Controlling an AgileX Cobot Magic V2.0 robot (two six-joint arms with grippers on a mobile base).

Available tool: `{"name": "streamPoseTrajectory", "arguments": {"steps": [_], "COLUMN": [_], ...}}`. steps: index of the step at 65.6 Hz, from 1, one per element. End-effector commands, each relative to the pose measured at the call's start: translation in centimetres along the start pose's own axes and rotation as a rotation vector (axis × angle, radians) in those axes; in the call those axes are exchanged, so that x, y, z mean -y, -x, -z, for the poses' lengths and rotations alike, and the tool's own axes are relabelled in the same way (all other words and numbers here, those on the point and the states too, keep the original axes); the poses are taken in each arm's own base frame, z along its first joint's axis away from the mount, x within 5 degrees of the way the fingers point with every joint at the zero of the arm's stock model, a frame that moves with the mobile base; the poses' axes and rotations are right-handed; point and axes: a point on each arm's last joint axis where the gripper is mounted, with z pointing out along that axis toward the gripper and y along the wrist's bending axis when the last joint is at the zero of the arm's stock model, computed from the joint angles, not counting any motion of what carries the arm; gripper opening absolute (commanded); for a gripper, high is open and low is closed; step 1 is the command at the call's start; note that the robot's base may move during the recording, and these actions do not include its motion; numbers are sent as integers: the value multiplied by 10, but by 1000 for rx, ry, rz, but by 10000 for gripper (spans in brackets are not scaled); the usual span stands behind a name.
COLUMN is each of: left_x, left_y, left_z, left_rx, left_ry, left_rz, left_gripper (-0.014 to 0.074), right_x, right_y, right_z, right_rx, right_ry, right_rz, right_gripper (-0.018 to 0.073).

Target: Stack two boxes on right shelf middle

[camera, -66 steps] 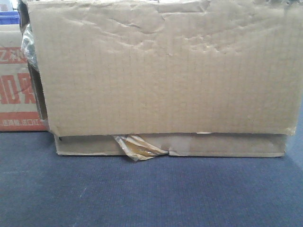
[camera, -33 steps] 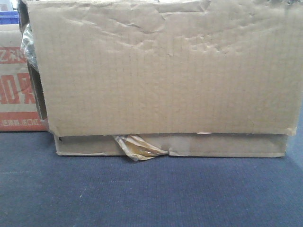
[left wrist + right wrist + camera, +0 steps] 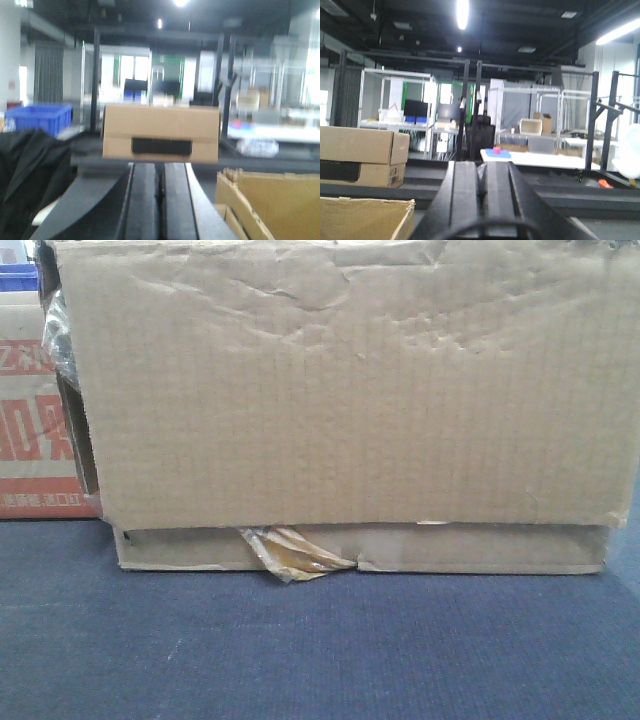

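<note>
In the front view a tall creased brown box [image 3: 350,390] rests on a shallow flat brown box [image 3: 480,548], whose yellowish tape [image 3: 295,555] peels at the front. Both stand on a dark blue surface [image 3: 320,650]. My left gripper [image 3: 160,192] is shut, with nothing between its fingers, and a torn cardboard edge [image 3: 265,200] shows at its lower right. My right gripper [image 3: 481,185] is also shut and empty, with a cardboard edge [image 3: 360,217] at its lower left. The right shelf middle is out of view.
A cardboard box with red printing [image 3: 30,420] and a blue bin [image 3: 18,278] stand behind at the left. Farther off sit a closed carton with a black band [image 3: 160,132], a blue bin [image 3: 37,117], black fabric [image 3: 25,170], a white table [image 3: 540,159] and racks.
</note>
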Motion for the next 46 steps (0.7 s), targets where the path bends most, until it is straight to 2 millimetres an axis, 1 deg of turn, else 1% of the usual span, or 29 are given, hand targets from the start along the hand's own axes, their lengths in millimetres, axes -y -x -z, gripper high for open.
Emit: {"name": "streamPoseTrajectory", "arguments": {"steps": [1,4,8,10,11,17,18,21,23,29,30,33,35,39,46], "left_x": [-1,-2,-4,-4,-4,-5,-4,-4,-3,-1,-1,0,0,0,1], "left_y": [14,19,19,19,18,12,11,7,5,0,-1,-4,-6,-11,-12], "left_z": [-13,-22,-35,-39,-43,-61,-63,-69,-72,-82,-83,-90,-93,-106,-133], "left_rx": [-145,-213,-317,-343,-363,-423,-428,-452,-463,-491,-498,-528,-547,-618,-740], "left_ry": [19,28,40,42,43,42,40,35,28,1,-2,-10,-10,-9,-6], "left_rz": [-38,-55,-77,-79,-82,-82,-80,-74,-74,-85,-88,-91,-92,-93,-95], "left_gripper": [-91,-46,39,85,122,268,302,359,414,536,561,598,603,601,601], "right_x": [0,1,1,1,1,1,1,0,0,-2,-2,-3,-4,-4,-4], "right_y": [12,18,20,17,16,8,7,4,1,-5,-6,-8,-10,-13,-15], "right_z": [-18,-28,-43,-50,-54,-69,-71,-76,-80,-90,-91,-95,-97,-101,-103], "right_rx": [-100,-121,-160,-183,-195,-248,-255,-270,-282,-309,-314,-327,-335,-349,-361], "right_ry": [6,8,10,11,12,21,23,34,40,61,63,70,72,72,73], "right_rz": [5,5,4,3,2,-1,-2,-5,-7,-12,-12,-14,-14,-14,-14], "right_gripper": [-92,-34,84,145,192,386,412,464,505,562,564,561,559,559,559]}}
